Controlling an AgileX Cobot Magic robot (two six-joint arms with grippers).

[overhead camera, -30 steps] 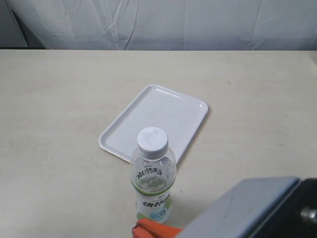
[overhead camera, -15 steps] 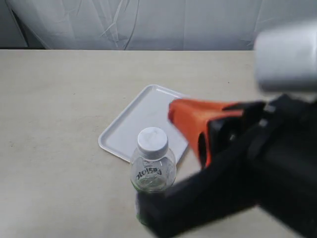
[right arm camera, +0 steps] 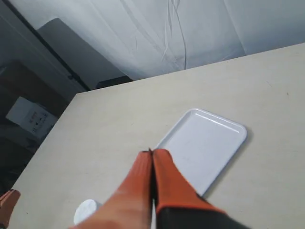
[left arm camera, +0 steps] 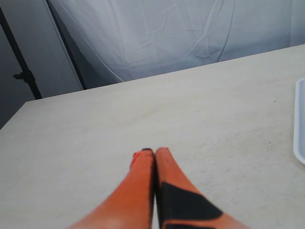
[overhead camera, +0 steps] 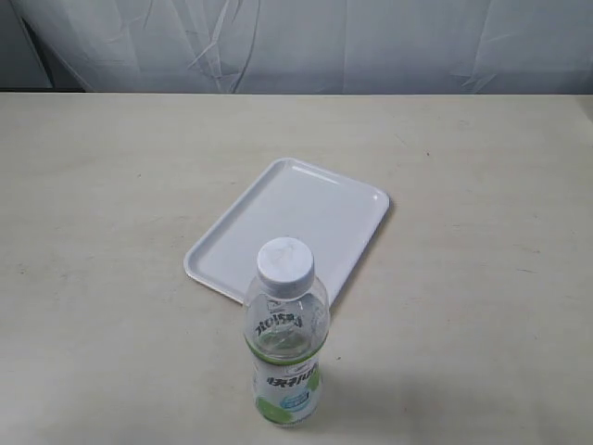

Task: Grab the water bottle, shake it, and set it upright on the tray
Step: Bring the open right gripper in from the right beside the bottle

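The water bottle (overhead camera: 285, 348) stands upright on the table just in front of the tray (overhead camera: 306, 209), its white cap (right arm camera: 86, 210) also peeking into the right wrist view. The white tray (right arm camera: 209, 138) lies bare, and one edge of it (left arm camera: 300, 124) shows in the left wrist view. My right gripper (right arm camera: 151, 153) is shut with nothing between its orange fingers, held above the table short of the tray. Over bare table to the tray's left, my left gripper (left arm camera: 151, 151) is shut and holds nothing. Neither gripper shows in the exterior view.
A wrinkled white cloth (overhead camera: 296, 42) hangs behind the table's far edge. A dark stand pole (left arm camera: 21, 71) and dark boxes (right arm camera: 24, 119) sit beyond the table's left side. An orange fingertip (right arm camera: 7, 202) pokes in at the corner of the right wrist view.
The right arm, which filled the lower right of the exterior view and swept across the tray half a second ago, has left that view. The bottle and tray have not moved.
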